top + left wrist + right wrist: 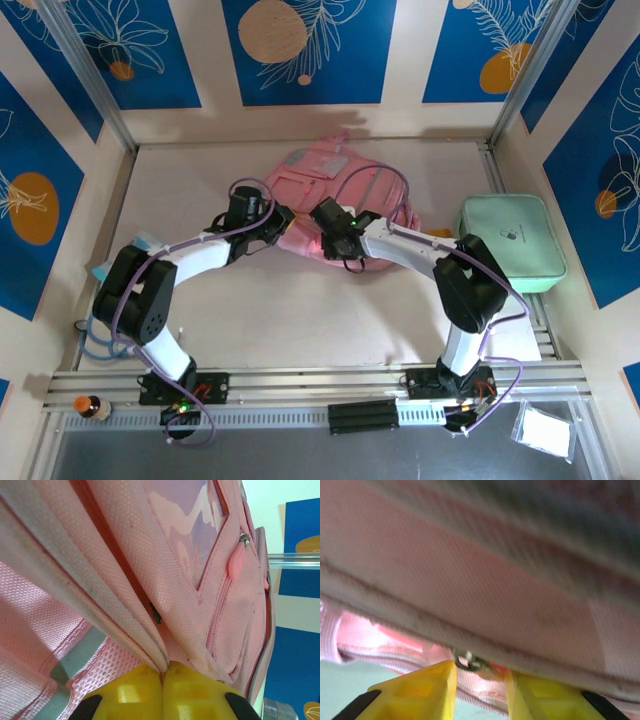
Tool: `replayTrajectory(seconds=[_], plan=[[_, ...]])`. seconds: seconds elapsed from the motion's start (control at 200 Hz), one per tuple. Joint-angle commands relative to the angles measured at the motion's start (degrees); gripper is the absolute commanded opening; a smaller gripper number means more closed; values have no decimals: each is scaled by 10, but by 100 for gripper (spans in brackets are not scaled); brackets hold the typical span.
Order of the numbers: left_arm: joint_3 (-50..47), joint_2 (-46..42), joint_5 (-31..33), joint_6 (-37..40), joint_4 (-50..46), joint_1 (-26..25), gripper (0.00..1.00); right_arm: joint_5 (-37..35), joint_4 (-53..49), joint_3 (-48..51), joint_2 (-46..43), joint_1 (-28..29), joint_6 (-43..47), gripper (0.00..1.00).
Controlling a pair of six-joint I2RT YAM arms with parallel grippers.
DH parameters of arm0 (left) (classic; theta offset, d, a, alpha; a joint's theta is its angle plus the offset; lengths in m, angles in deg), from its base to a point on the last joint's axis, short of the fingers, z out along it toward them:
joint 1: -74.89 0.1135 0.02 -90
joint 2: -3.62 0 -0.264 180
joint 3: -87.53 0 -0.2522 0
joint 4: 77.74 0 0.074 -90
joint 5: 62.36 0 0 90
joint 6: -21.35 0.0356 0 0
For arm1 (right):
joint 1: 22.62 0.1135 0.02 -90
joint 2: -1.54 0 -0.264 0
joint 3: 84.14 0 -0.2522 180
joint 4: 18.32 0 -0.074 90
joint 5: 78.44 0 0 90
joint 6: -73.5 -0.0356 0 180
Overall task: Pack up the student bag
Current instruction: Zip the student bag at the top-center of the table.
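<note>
Pink student bag [200, 580] fabric clamped in left gripper [164, 672].

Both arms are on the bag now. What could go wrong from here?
The left gripper pinches only a thin fold of the student bag; a pull might let the fabric slip out. The right gripper has its jaws apart around a small metal ring lying close to one finger; closing could miss it or catch fabric instead.

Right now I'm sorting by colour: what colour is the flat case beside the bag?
The case is mint green, clearest in the top view.
</note>
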Motion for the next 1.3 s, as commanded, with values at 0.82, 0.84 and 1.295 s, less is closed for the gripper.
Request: replayTrajectory(seconds=[0.82, 0.84, 1.295], plan=[[13, 10, 4, 30, 12, 47, 0, -85, 6, 112, -87, -8, -22, 9], [14, 11, 2, 31, 12, 49, 0, -87, 5, 120, -93, -9, -24, 9], [34, 19, -24, 95, -62, 125, 27, 64, 136, 111, -109, -18, 121, 0]])
